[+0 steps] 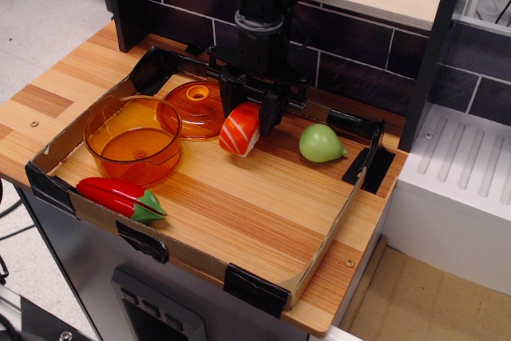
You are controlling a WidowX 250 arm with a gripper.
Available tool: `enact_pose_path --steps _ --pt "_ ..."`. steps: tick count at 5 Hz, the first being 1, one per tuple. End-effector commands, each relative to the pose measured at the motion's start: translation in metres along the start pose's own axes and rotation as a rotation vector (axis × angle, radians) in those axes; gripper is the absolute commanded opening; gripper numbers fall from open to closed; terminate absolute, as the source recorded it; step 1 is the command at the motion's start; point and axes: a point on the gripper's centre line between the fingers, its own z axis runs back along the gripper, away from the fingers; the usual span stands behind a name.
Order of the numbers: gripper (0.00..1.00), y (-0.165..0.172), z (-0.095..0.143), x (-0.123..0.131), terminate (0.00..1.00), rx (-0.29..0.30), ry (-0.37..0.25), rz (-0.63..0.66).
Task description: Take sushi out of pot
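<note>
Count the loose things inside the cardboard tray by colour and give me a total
Orange: 3, the transparent orange plastic pot, the flat orange lid with a knob, the orange-and-white striped toy sushi
Red: 1, the long red pepper with green stem
Green: 1, the pale green pear-shaped toy
Total: 5

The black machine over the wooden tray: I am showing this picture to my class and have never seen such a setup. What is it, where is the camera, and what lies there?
It is a robot arm ending in a two-fingered gripper. The one camera looks down from the front, at an angle. The gripper's fingers sit either side of a small toy salmon sushi, orange with white stripes, which is low over or on the wood, outside the transparent orange plastic pot. The pot looks empty. Behind it lies a flat orange lid with a knob. A red toy pepper with a green stem and a green pear-like toy also lie in the shallow cardboard-edged tray.
</note>
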Motion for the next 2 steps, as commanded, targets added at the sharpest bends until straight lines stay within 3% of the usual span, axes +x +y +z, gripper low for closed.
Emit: enact_pose_path --steps 1,2 --pt "1.0 0.013 0.021 0.01 0.0 -0.051 0.011 -0.007" --pt "1.0 0.021 0.048 0.009 0.0 -0.097 -0.037 -0.003"
